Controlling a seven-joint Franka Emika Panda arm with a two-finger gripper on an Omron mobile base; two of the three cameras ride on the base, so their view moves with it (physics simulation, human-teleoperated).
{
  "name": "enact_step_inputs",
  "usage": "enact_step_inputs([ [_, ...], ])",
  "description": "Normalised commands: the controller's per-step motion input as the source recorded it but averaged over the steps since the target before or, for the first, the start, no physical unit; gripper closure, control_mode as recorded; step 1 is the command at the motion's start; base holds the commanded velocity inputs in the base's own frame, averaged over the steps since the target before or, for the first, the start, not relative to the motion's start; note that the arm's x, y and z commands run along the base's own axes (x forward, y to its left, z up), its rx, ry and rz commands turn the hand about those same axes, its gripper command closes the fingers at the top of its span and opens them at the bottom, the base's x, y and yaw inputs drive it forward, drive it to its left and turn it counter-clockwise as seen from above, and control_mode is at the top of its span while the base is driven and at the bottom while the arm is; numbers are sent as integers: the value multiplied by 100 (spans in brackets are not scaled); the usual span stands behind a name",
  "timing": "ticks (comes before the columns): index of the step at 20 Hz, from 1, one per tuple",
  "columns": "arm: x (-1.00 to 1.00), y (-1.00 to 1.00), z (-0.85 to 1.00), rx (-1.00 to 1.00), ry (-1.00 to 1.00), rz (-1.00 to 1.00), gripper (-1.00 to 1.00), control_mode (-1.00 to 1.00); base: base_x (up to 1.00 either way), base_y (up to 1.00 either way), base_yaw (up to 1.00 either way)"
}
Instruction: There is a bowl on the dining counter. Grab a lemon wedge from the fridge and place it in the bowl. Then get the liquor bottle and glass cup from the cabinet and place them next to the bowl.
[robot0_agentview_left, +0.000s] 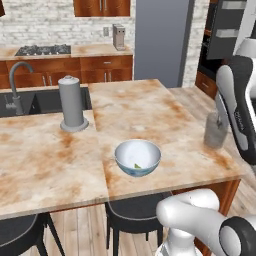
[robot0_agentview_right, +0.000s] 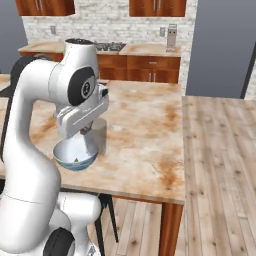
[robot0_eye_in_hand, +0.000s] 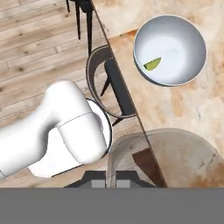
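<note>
Stood near the front edge of the dining counter (robot0_agentview_left: 45, 165): a white bowl (robot0_agentview_left: 138, 157) with a bluish underside, a small green lemon wedge (robot0_agentview_left: 137, 165) inside. Sat well to its right, near the counter's right edge: a greyish translucent glass cup (robot0_agentview_left: 216, 131), straight-sided, clamped by the gripper (robot0_eye_in_hand: 111, 178) on its rim. Bore no readable writing.

The arm (robot0_agentview_right: 30, 150) is glossy white with rounded links, dark grey joint bands and a black round joint cap.
</note>
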Motion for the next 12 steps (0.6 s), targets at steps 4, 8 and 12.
enact_step_inputs([
  [4, 99, -36, -100, -2, 6, 31, 100, -100, 0, 0, 0],
  [8, 83, -12, -99, 0, -1, 44, 100, -100, 0, 0, 0],
  [12, 81, -4, -87, 0, -1, 49, 100, -100, 0, 0, 0],
])
